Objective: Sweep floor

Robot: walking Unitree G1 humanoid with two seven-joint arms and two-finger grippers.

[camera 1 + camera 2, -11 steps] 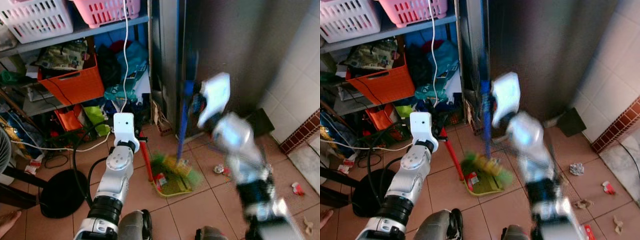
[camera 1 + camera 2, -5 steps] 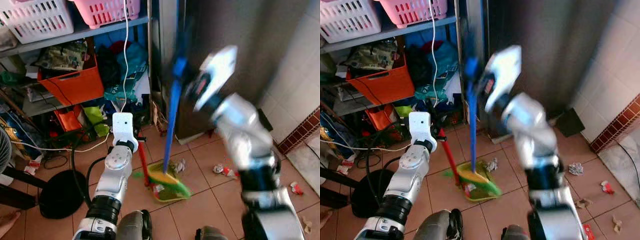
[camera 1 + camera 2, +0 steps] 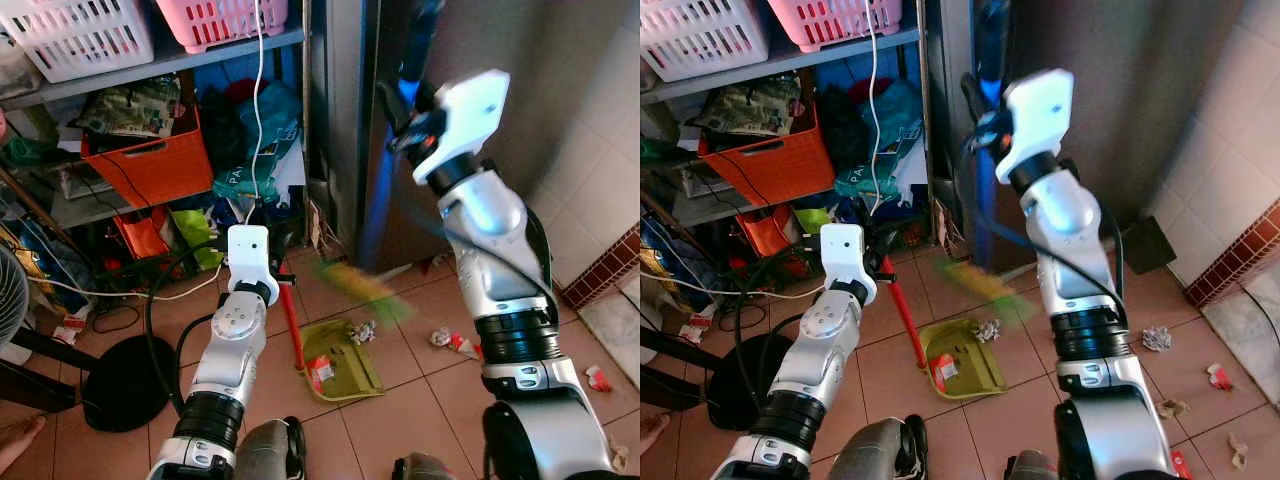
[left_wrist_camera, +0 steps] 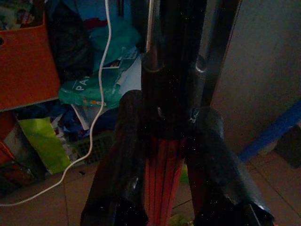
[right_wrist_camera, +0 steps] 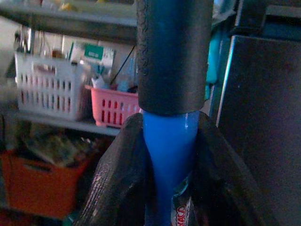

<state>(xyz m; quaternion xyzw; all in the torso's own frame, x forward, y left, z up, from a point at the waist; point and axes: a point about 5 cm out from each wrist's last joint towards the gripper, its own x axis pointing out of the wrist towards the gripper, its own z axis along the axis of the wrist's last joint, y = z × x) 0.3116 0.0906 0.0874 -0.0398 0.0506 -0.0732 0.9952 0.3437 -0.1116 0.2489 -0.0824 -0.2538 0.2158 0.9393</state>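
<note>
My right gripper (image 3: 402, 98) is shut on the blue handle of a broom (image 5: 170, 141), held high in front of the dark cabinet. The broom's green and yellow head (image 3: 356, 284) is blurred and hangs just above the floor, behind the dustpan. A green dustpan (image 3: 345, 368) lies on the tiles with a red and white wrapper (image 3: 320, 371) inside and a crumpled paper (image 3: 361, 331) at its far edge. Its red handle (image 3: 291, 328) rises to my left gripper (image 4: 167, 122), which is shut on it.
Shelves at the left hold an orange bin (image 3: 150, 162), a white basket (image 3: 72, 36) and a pink basket (image 3: 228, 18). A white cable (image 3: 256, 110) hangs down. A black fan base (image 3: 112, 386) sits at my left. Paper scraps (image 3: 446, 340) lie by the tiled wall (image 3: 610, 150).
My right arm has lifted the broom, and its head has swung up off the dustpan toward the cabinet. The dustpan and my left arm have stayed put.
</note>
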